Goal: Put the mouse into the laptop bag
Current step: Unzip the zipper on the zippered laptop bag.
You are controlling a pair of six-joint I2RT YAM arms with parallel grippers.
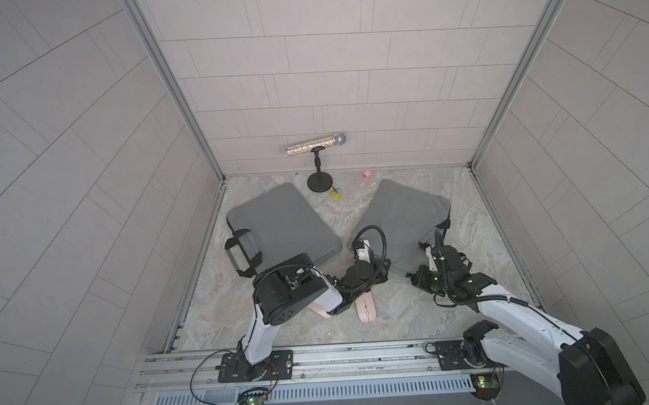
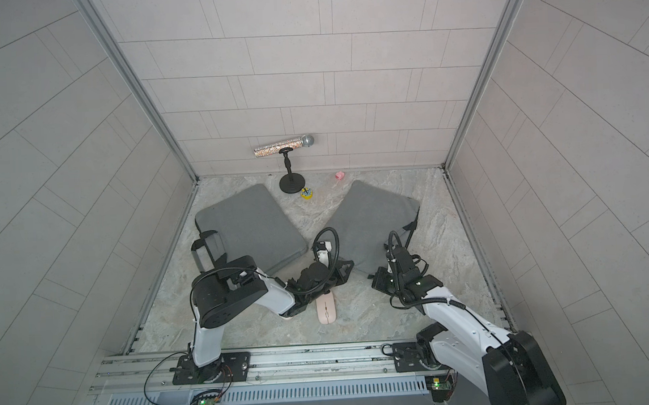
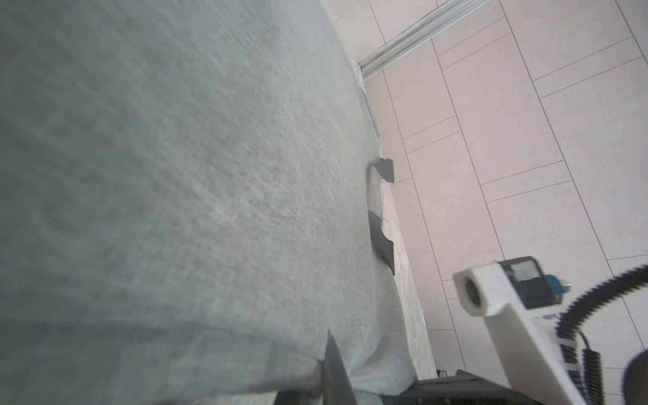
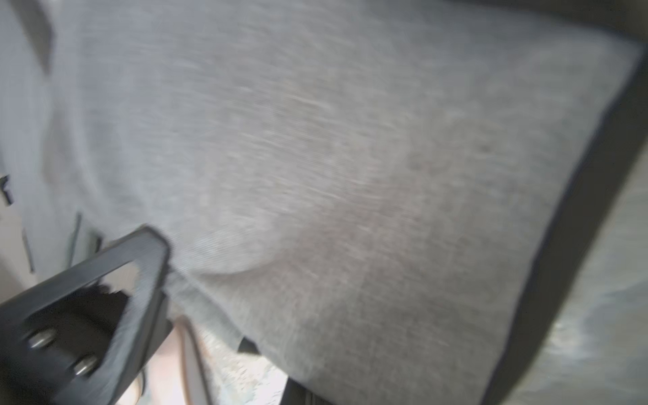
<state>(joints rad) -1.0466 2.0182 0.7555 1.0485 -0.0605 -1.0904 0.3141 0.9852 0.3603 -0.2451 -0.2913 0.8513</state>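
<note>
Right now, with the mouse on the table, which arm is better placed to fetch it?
Left. The pink mouse lies close to the left gripper, beside that arm; the right gripper sits farther off at the laptop bag's near edge. Both are shut, so the left must open first.

Pink mouse (image 1: pixel 366 309) flat, outside grey laptop bag (image 1: pixel 402 215), near its front edge.

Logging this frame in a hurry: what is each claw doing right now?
Left claw: closed, pinching the laptop bag at its near edge.
Right claw: closed, apparently gripping that bag's near corner.
</note>
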